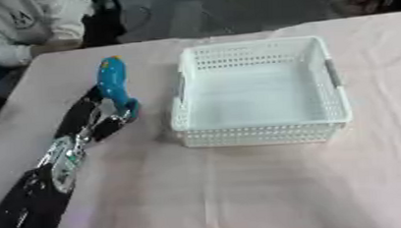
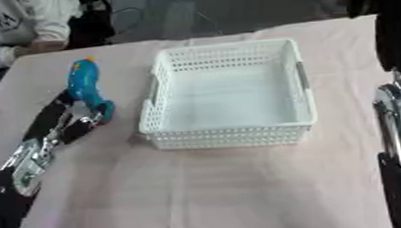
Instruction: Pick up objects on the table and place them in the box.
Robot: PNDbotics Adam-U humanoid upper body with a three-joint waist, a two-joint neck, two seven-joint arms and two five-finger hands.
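A blue toy (image 1: 113,83) with a small orange spot near its top stands on end at the left of the table. My left hand (image 1: 90,118) comes in from the lower left, and its fingers are spread open beside the toy's lower end. The white perforated box (image 1: 256,135) sits in the middle of the table, just right of the toy, and nothing shows inside it. My right arm (image 2: 396,125) runs down the right edge of the right eye view, beside the box. Its hand shows only in part.
A pale pink cloth (image 1: 242,192) covers the table. A person's light sleeve (image 1: 15,49) rests at the far left corner. Dark floor and clutter lie beyond the far edge.
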